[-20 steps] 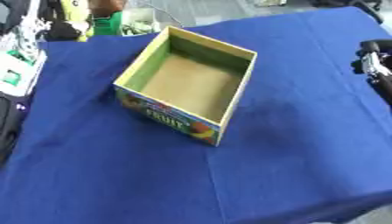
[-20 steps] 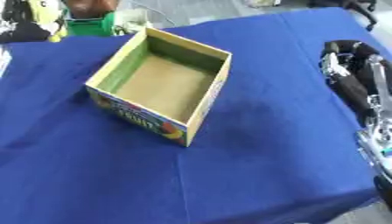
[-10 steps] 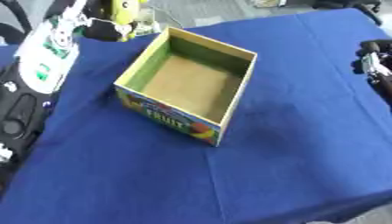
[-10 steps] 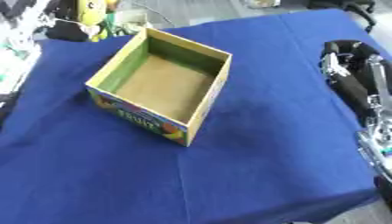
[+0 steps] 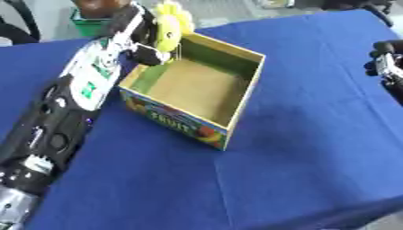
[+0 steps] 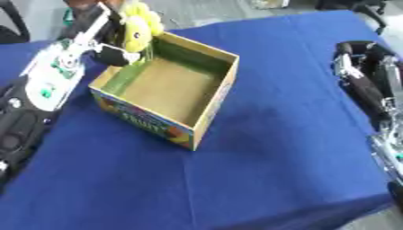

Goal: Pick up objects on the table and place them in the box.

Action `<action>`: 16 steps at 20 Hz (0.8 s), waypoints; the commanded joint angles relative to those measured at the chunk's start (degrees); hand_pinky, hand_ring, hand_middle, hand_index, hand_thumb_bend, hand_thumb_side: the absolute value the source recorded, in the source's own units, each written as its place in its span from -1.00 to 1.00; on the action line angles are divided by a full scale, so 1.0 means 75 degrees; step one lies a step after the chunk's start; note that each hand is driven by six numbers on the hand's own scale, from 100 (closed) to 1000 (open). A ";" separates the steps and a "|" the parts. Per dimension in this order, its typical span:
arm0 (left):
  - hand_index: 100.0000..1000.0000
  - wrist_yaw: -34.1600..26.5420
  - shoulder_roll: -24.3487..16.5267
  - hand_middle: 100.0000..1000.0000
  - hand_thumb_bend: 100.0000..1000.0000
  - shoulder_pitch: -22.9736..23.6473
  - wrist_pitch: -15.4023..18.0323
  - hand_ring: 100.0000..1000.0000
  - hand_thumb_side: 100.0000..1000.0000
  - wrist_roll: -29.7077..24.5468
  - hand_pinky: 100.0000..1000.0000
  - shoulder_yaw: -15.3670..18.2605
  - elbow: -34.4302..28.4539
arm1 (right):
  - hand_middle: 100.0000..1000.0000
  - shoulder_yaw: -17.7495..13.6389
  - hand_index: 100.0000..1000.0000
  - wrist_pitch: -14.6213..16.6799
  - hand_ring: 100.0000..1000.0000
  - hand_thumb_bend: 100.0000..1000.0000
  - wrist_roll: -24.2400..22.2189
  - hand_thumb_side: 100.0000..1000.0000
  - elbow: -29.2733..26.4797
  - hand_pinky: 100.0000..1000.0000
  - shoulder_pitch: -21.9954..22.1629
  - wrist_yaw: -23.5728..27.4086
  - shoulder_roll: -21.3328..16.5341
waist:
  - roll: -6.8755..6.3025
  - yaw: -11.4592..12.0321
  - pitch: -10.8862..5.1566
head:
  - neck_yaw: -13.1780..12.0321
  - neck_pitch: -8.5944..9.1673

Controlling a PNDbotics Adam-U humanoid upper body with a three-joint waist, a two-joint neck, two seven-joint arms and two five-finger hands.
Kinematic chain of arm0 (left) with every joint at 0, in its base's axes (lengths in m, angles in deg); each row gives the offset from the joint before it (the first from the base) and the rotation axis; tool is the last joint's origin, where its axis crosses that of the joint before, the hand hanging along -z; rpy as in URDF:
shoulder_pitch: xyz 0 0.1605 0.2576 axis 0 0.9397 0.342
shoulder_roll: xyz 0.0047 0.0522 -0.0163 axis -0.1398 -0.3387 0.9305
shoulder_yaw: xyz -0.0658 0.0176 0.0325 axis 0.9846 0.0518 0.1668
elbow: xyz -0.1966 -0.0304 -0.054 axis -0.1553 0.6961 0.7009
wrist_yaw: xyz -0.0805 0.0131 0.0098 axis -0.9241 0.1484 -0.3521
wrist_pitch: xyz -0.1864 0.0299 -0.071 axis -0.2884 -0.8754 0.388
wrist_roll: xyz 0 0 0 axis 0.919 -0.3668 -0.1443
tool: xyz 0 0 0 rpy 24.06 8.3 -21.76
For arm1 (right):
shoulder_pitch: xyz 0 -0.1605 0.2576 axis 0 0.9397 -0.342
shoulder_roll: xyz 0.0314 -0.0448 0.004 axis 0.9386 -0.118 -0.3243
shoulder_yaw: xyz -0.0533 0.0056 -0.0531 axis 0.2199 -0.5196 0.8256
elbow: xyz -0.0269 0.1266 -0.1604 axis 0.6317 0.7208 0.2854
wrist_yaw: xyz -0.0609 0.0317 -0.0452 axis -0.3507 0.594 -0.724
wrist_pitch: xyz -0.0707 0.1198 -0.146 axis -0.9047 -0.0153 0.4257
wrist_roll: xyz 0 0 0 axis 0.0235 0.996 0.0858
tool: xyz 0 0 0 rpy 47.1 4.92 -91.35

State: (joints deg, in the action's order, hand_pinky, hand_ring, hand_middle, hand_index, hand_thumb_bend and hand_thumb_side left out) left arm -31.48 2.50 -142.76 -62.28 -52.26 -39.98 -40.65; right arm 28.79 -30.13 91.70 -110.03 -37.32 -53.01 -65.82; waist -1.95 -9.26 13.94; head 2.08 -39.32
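One yellow toy [image 5: 168, 25] clamped in left hand [image 5: 144, 41], over box [image 5: 236, 112] far-left corner. Right hand [image 6: 355, 67] well right of box, finger state unclear.

Perhaps an office: blue-clothed table [image 5: 315, 134], chair [image 6: 9, 24] behind.

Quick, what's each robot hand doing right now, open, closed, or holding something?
Left robot hand: closed on a yellow toy above the box corner.
Right robot hand: at the table's right edge; fingers cannot be told.
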 commanded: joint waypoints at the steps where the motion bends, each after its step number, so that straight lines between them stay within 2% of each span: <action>1: -0.67 0.0270 0.0130 -0.88 -0.20 -0.0081 0.0109 -0.78 -1.00 0.0077 -0.72 0.0035 0.0160 | 0.10 -0.0054 0.32 0.0013 0.10 -1.00 -0.0024 -0.10 -0.0044 0.11 -0.0095 0.0041 -0.0110 | 0.0066 -0.0023 -0.0127 | -0.0049 -0.0003; 2: -0.66 0.0327 0.0179 -0.87 -0.13 -0.0057 0.0131 -0.78 -1.00 0.0088 -0.71 0.0049 0.0243 | 0.10 -0.0055 0.32 0.0011 0.10 -1.00 -0.0018 -0.10 -0.0041 0.11 -0.0096 0.0041 -0.0107 | 0.0069 -0.0026 -0.0125 | -0.0054 -0.0004; 5: -0.63 0.0456 0.0313 -0.85 -0.17 0.0014 0.0198 -0.75 -1.00 0.0122 -0.68 0.0091 0.0481 | 0.12 -0.0051 0.32 0.0009 0.11 -1.00 -0.0003 -0.10 -0.0038 0.12 -0.0105 0.0040 -0.0098 | 0.0078 -0.0030 -0.0121 | -0.0063 -0.0013; 7: -0.59 0.0498 0.0387 -0.80 -0.09 0.0060 0.0261 -0.71 -1.00 0.0109 -0.64 0.0105 0.0628 | 0.13 -0.0052 0.31 0.0004 0.12 -1.00 0.0011 -0.10 -0.0034 0.12 -0.0108 0.0037 -0.0095 | 0.0084 -0.0034 -0.0118 | -0.0065 -0.0013; 9: -0.48 0.0518 0.0453 -0.69 0.27 0.0096 0.0373 -0.58 -1.00 0.0053 -0.54 0.0104 0.0733 | 0.14 -0.0054 0.31 0.0000 0.12 -1.00 0.0031 -0.09 -0.0031 0.12 -0.0113 0.0035 -0.0090 | 0.0087 -0.0040 -0.0116 | -0.0071 -0.0015; 10: -0.30 0.0519 0.0473 -0.49 0.50 0.0105 0.0459 -0.39 -1.00 -0.0010 -0.40 0.0093 0.0759 | 0.14 -0.0053 0.31 -0.0003 0.12 -1.00 0.0039 -0.09 -0.0028 0.12 -0.0114 0.0035 -0.0088 | 0.0088 -0.0040 -0.0115 | -0.0070 -0.0016; 11: -0.21 0.0529 0.0482 -0.40 0.48 0.0106 0.0559 -0.30 -1.00 -0.0068 -0.32 0.0080 0.0758 | 0.15 -0.0052 0.31 -0.0006 0.13 -1.00 0.0045 -0.09 -0.0025 0.12 -0.0113 0.0035 -0.0086 | 0.0089 -0.0039 -0.0114 | -0.0068 -0.0016; 12: 0.04 0.0553 0.0484 -0.15 0.62 0.0103 0.0660 -0.10 -0.92 -0.0105 -0.15 0.0066 0.0734 | 0.15 -0.0053 0.31 -0.0009 0.13 -1.00 0.0055 -0.09 -0.0020 0.12 -0.0111 0.0036 -0.0084 | 0.0090 -0.0038 -0.0114 | -0.0069 -0.0019; 13: 0.14 0.0567 0.0487 -0.06 0.74 0.0100 0.0780 -0.02 -0.74 -0.0118 -0.10 0.0051 0.0687 | 0.16 -0.0055 0.31 -0.0013 0.13 -1.00 0.0070 -0.08 -0.0014 0.12 -0.0110 0.0037 -0.0082 | 0.0089 -0.0036 -0.0114 | -0.0069 -0.0022; 14: 0.34 0.0565 0.0492 0.14 0.98 0.0099 0.0893 0.16 -0.55 -0.0123 0.03 0.0040 0.0642 | 0.16 -0.0055 0.32 -0.0017 0.14 -1.00 0.0082 -0.08 -0.0009 0.12 -0.0110 0.0037 -0.0082 | 0.0089 -0.0034 -0.0115 | -0.0070 -0.0024; 15: 0.37 0.0552 0.0494 0.16 1.00 0.0097 0.0996 0.18 -0.54 -0.0129 0.04 0.0028 0.0601 | 0.16 -0.0054 0.32 -0.0020 0.14 -1.00 0.0093 -0.08 -0.0005 0.12 -0.0111 0.0036 -0.0080 | 0.0089 -0.0032 -0.0115 | -0.0071 -0.0025; 16: 0.44 0.0535 0.0495 0.26 1.00 0.0093 0.1080 0.27 -0.53 -0.0136 0.10 0.0016 0.0565 | 0.16 -0.0052 0.32 -0.0021 0.14 -1.00 0.0099 -0.08 -0.0004 0.12 -0.0112 0.0036 -0.0079 | 0.0088 -0.0030 -0.0115 | -0.0071 -0.0025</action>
State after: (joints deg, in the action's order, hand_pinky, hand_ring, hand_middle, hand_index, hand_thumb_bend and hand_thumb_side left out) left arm -27.61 6.40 -140.95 -55.20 -53.24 -39.67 -35.14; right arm 28.80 -30.28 92.12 -109.66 -37.37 -52.90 -65.42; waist -1.65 -9.46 13.99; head 1.63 -39.32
